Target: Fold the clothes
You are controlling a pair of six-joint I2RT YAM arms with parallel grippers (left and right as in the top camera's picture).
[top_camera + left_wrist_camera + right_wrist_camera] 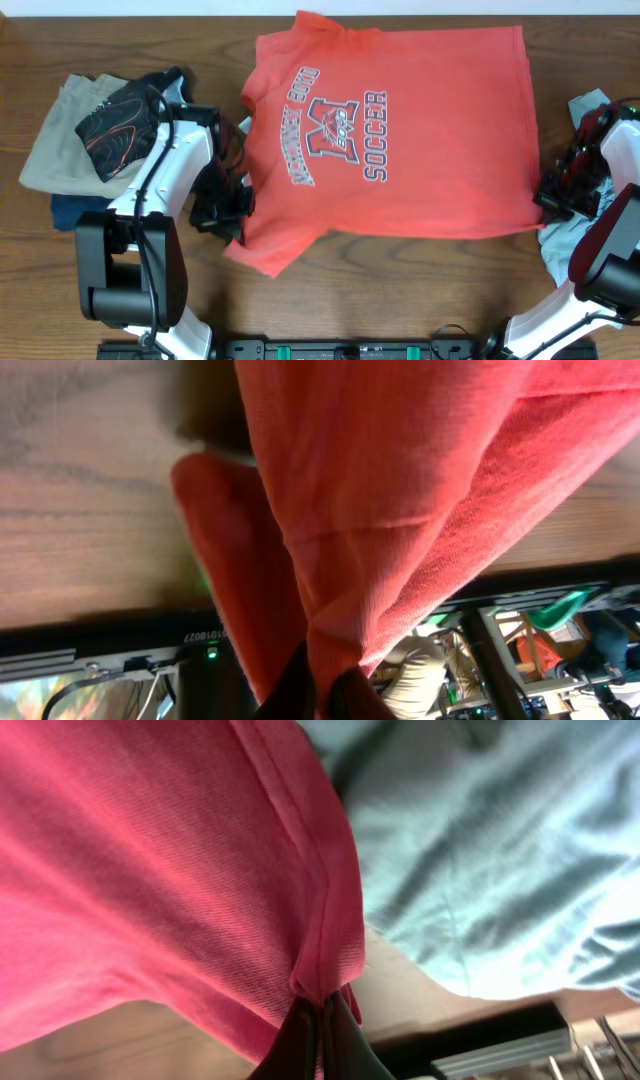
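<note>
The red T-shirt [420, 130] lies spread print-up across the middle of the table [150, 30], collar toward the left of the frame and hem toward the right. It looks light and limp, a knit that sags wherever nothing supports it. I judge it best taken at seams, hems and corners, where doubled cloth gives the fingers something to bite.

The left gripper [320, 695] is closed on a fold of red cloth near the shirt's lower-left sleeve. The right gripper [322, 1025] is pinched tight on the stitched hem near the lower-right corner. A pale blue shirt [480, 840] lies just beside that hem. At the upper left sits a pile with a beige garment [55, 145] and a black patterned one [120, 130].

Both sets of fingertips are buried in cloth, so I cannot tell how many layers each pinch holds. The lower sleeve is bunched and partly tucked under. Most of the blue shirt is behind the right arm or cut off by the frame edge.
</note>
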